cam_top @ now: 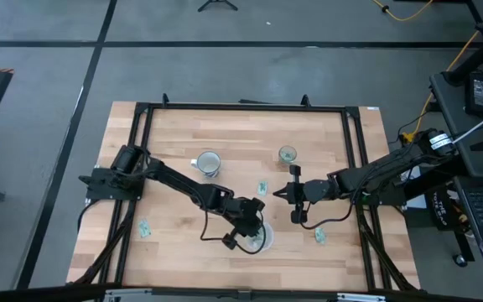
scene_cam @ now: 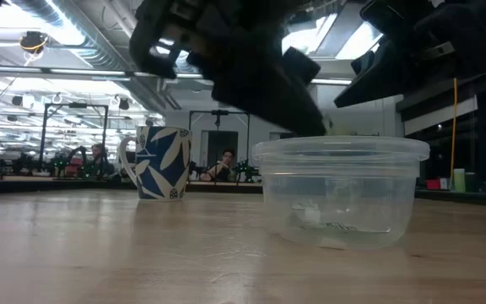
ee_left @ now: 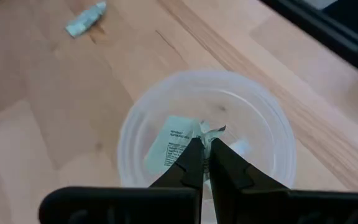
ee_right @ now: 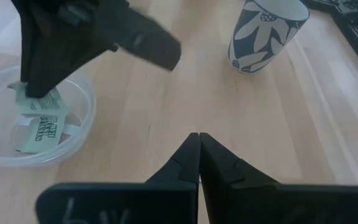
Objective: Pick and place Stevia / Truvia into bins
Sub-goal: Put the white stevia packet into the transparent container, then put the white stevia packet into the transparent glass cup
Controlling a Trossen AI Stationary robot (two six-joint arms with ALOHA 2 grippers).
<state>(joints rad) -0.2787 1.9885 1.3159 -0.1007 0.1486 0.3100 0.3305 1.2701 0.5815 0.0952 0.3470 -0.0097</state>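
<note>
From above, the left gripper (cam_top: 248,233) hangs right over the round clear container (cam_top: 261,238) near the front of the table (cam_top: 174,126), which suits a drop into it. The right gripper (cam_top: 294,201) waits just beside it, between that container and the small glass cup (cam_top: 287,155) farther back. Loose sachets lie on the wood: one (cam_top: 262,187) between the arms, one (cam_top: 319,236) by the right front, one (cam_top: 144,228) well off to the left. A patterned mug (cam_top: 208,163) stands behind the left arm.

From table height, the container (scene_cam: 341,190) sits in front with the dark arms looming over its rim, and something pale lies on its bottom. The mug (scene_cam: 159,162) is well behind it.

The left wrist camera looks straight down into the container (ee_left: 135,124). The left fingers (ee_left: 191,165) are clenched, with a sachet (ee_left: 176,142) at their tips; I would say they are pinching it, though it may already rest on the bottom. Another sachet (ee_left: 86,18) lies out on the table.

The right wrist camera shows the right fingers (ee_right: 190,158) pressed together on nothing, aimed at bare wood. Beyond them, sachets (ee_right: 41,121) sit in the container (ee_right: 82,134) under the left gripper (ee_right: 33,87).
</note>
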